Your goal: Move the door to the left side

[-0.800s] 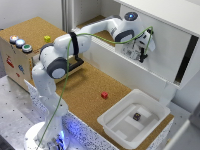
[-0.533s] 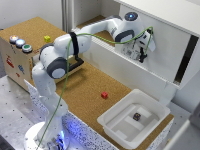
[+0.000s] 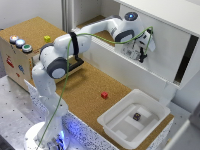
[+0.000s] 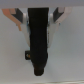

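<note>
In the exterior view, one white arm reached into a white cabinet, its claw pressed close to the door at the exterior view's right. On the cork worktop lay one red cube and one white tub; one yellow cube lay on the button box.

In the blurry wrist view, the claw perhaps gripped a dark handle; I cannot tell. Sliding well would need steady pressure along the track.

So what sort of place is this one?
Probably a robot lab test bench, not a home: an arm mounted by a cork-topped table, a box of coloured buttons, and a mock white cabinet.
</note>
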Motion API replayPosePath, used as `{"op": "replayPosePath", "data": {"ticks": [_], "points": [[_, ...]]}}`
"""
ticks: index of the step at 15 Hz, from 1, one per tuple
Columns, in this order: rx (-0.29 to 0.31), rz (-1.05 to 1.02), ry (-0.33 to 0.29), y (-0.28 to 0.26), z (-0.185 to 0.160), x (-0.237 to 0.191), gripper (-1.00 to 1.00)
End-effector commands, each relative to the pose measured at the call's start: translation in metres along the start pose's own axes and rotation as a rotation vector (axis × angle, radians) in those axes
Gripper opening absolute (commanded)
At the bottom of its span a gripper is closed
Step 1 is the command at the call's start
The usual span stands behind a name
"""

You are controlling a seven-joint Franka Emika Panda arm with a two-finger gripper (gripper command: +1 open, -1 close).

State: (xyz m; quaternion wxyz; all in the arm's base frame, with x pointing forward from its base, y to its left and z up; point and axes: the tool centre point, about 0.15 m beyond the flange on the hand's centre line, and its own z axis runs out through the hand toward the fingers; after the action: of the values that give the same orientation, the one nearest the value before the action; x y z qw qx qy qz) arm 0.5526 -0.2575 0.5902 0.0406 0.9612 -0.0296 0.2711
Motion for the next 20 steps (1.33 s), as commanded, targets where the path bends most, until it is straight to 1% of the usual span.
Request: {"op": "replayPosePath", "data": {"ticks": [1, 11, 20], "points": [[0.014, 0.01, -0.047, -0.021, 0.017, 0.004, -1.0], [-0.004, 0.012, -0.037, -0.044, 0.017, 0.008, -1.0], [-0.024, 0.001, -0.042, -0.069, 0.017, 0.011, -1.0]]}}
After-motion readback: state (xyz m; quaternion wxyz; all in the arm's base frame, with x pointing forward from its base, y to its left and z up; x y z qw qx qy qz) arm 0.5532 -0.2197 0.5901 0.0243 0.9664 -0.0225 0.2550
